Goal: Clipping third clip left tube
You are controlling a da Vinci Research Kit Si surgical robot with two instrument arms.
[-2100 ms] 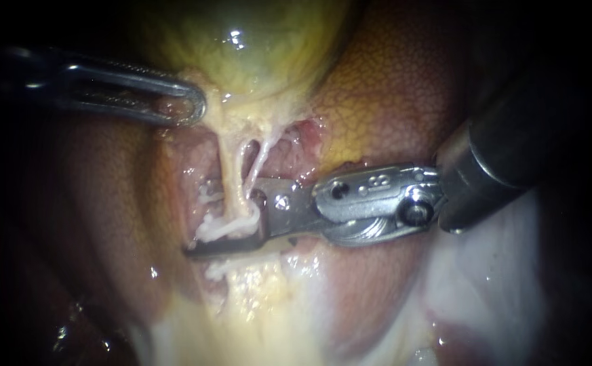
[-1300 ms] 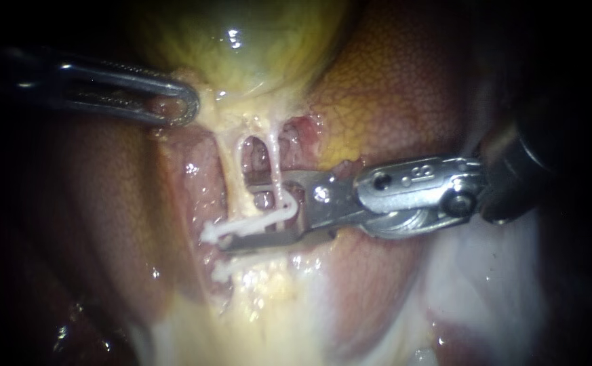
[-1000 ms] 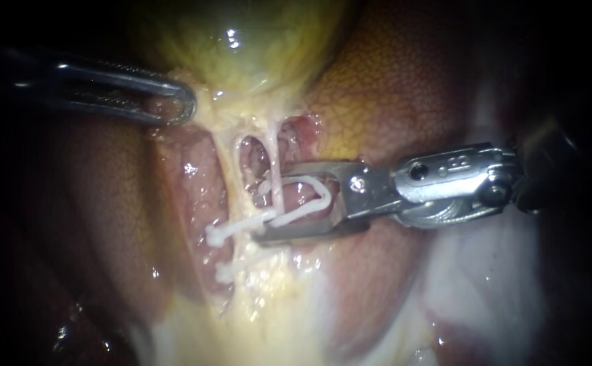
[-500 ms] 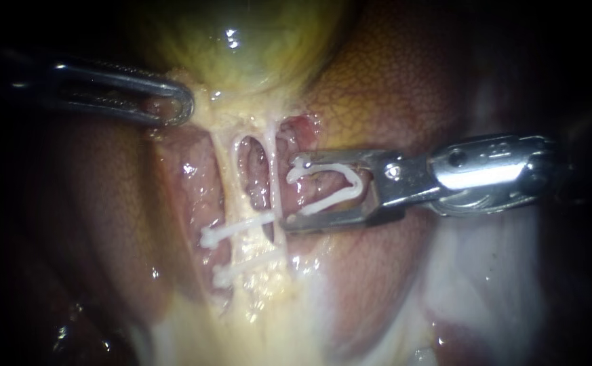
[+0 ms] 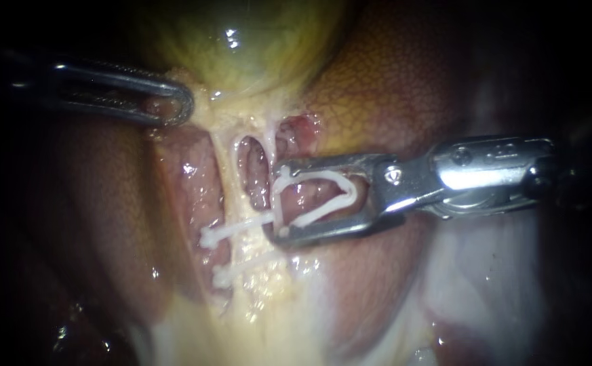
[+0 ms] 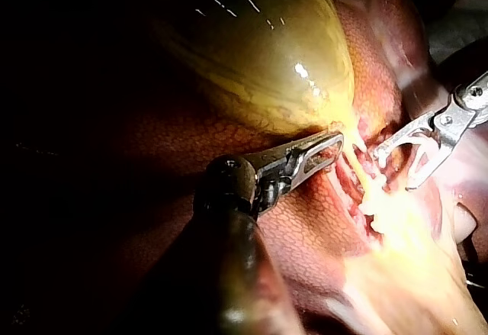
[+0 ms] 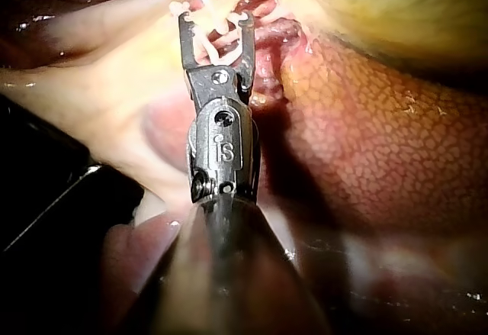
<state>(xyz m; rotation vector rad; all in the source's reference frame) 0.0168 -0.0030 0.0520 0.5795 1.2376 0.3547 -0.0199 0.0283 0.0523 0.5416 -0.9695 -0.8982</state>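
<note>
Two pale tubes run down from the gallbladder [image 5: 241,47]: the left tube [image 5: 226,173] and a thinner right tube [image 5: 273,146]. Two white clips lie across the left tube, one [image 5: 231,230] above the other [image 5: 231,272]. My right instrument [image 5: 279,200] comes in from the right with its jaws wide apart. They hold an open white clip [image 5: 329,196] between them, and their tips reach the right tube, short of the left one. The right wrist view shows these jaws [image 7: 216,20] and the clip [image 7: 207,37]. My left instrument [image 5: 177,105] is shut on the tissue at the gallbladder's neck.
Mottled brown liver [image 5: 390,88] lies to the right of and behind the tubes. Pale yellow fatty tissue [image 5: 262,305] spreads below the clips. In the left wrist view my left instrument [image 6: 334,146] sits beside the gallbladder [image 6: 259,53], with the right instrument [image 6: 395,172] beyond it.
My right instrument drew back to the right from across both tubes, its jaws spreading with the clip. In the last half second it moved left to the right tube. The left instrument held still.
</note>
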